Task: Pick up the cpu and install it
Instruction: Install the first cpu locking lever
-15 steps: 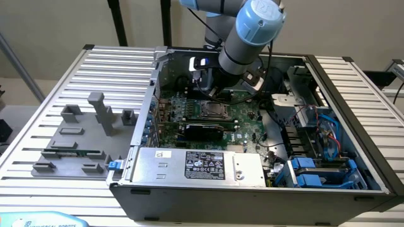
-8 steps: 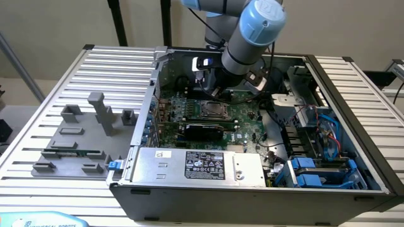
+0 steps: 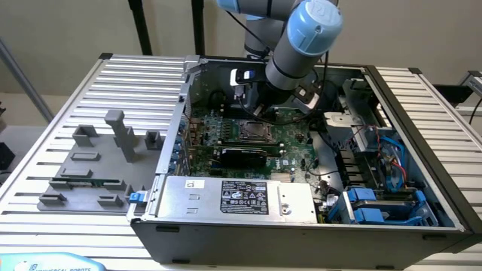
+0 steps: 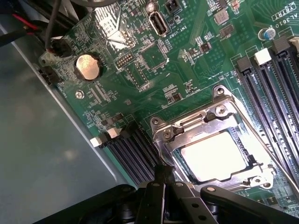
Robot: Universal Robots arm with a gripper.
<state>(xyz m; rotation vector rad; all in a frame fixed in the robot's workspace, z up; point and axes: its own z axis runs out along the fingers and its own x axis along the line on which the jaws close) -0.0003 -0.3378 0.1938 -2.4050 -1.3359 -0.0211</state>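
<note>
Arm w/ gripper (image 3: 260,110) is down inside the open PC case (image 3: 301,231), right over the motherboard (image 3: 226,121), approx above the socket area. In wrist view the gripper (image 4: 163,186) fingers are pinched together, tips meeting, nothing between them, so shut and empty.

The cpu (image 4: 212,156) is lying flat in the socket (image 4: 205,140): silvery-white square inside the metal frame, looks level, no tilt I can tell. In ext view the socket (image 3: 250,130) is just below the gripper, chip itself too small to make out there. Memory slots (image 4: 268,88) sit beside the socket; coin battery (image 4: 87,66) well apart from it.

Step, my read: pick + place prob done, chip already seated; now at the seat-check / press stage w/ closed fingertips near socket edge. Can't tell if tips touch the frame.

Next move calls for: careful vertical clearance, no sideways drag across the chip or frame, keep off the cables (image 3: 331,104) near the wrist.

Grey fixture blocks (image 3: 90,158) on the ext view's left, right beside the case.
</note>
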